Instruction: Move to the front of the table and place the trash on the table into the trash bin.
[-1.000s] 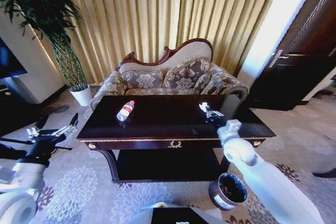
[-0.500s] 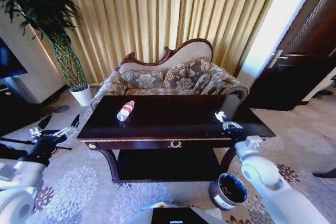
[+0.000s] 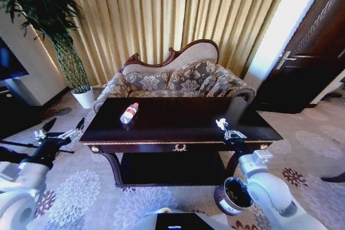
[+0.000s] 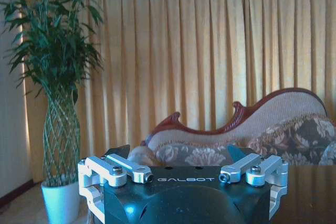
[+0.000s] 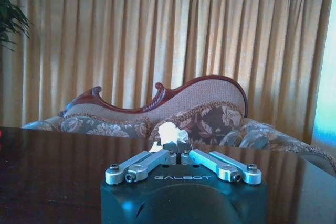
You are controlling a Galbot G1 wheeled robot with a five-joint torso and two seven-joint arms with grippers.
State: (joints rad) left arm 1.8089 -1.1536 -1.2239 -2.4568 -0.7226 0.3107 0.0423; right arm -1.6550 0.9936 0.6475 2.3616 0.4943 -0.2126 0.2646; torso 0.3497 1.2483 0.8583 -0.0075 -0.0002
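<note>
Pinching white paper wad (image 3: 220,124) over table (image 3: 178,119), right gripper (image 3: 226,131) clamped; left gripper (image 3: 58,131) spread wide, idle beside table. One bottle (image 3: 129,113), one bin (image 3: 234,194).

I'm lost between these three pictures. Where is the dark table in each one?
Head view: the table spans the middle, in front of the sofa.
Left wrist view: a dark strip of it lies between the left gripper and the sofa.
Right wrist view: its glossy top stretches out under the right gripper, shut on a paper wad.
Shared landmark: the sofa's carved wooden back.
</note>
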